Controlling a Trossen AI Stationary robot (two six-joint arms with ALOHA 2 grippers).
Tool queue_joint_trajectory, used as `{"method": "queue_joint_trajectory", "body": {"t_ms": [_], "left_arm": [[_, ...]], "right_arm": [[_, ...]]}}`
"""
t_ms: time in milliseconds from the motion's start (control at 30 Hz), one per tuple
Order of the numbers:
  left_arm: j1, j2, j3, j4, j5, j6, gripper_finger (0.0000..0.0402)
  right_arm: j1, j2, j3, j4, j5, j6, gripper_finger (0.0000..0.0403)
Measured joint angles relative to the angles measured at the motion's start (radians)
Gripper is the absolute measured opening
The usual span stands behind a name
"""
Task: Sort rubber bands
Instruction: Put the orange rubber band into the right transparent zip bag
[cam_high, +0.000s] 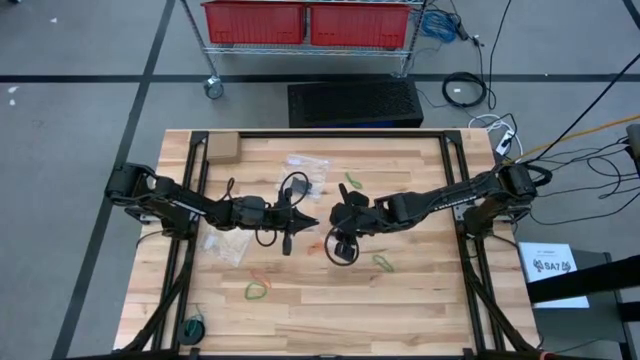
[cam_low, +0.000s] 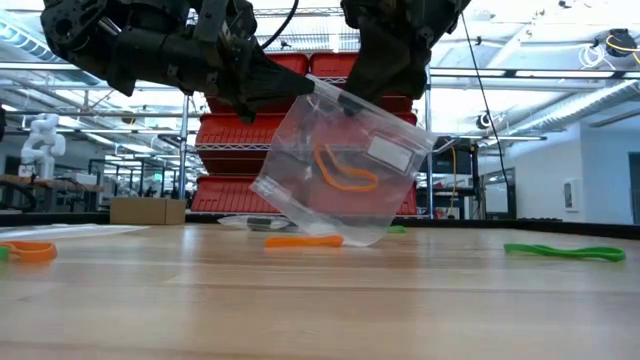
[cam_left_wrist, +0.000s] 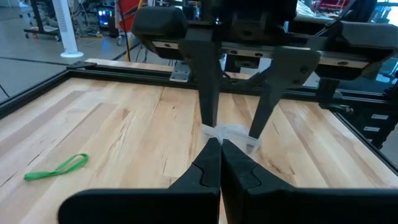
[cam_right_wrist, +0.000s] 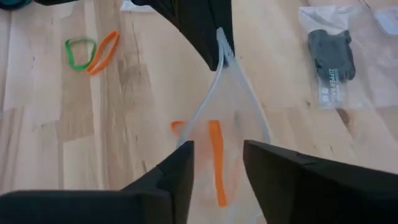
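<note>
Pinching the clear zip bag (cam_low: 340, 165) by its top edge with the left gripper (cam_high: 298, 222), clenched tight, just at 9 o'clock from table centre. Holding it tilted with the mouth upward, probably for not spilling the orange band (cam_low: 345, 178) inside. Reaching in from 3 o'clock with the right gripper (cam_right_wrist: 217, 158), fingers parted astride the bag mouth, grasping nothing.

Leaving other rubber bands loose on the wood: one green band (cam_high: 256, 291) at 7 o'clock, another green one (cam_high: 383, 263) at 5 o'clock. Having free room toward 6 o'clock. Minding the second bag (cam_high: 225, 245) lying near, at 8 o'clock.

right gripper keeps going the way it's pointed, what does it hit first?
Likely the clear bag just ahead of the right gripper, held up by the shut left gripper; an orange rubber band is inside. Depth unclear.
</note>
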Motion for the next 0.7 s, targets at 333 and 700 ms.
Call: {"method": "queue_joint_trajectory", "body": {"t_ms": [333, 700], "left_arm": [[0.0, 0.0, 0.001, -0.002, 0.0, 0.0, 0.0], [0.063, 0.0, 0.001, -0.01, 0.0, 0.008, 0.0]], "right_arm": [[0.039, -0.057, 0.0, -0.061, 0.001, 0.026, 0.0217], [0.138, -0.076, 0.001, -0.003, 0.012, -0.016, 0.0255]]}}
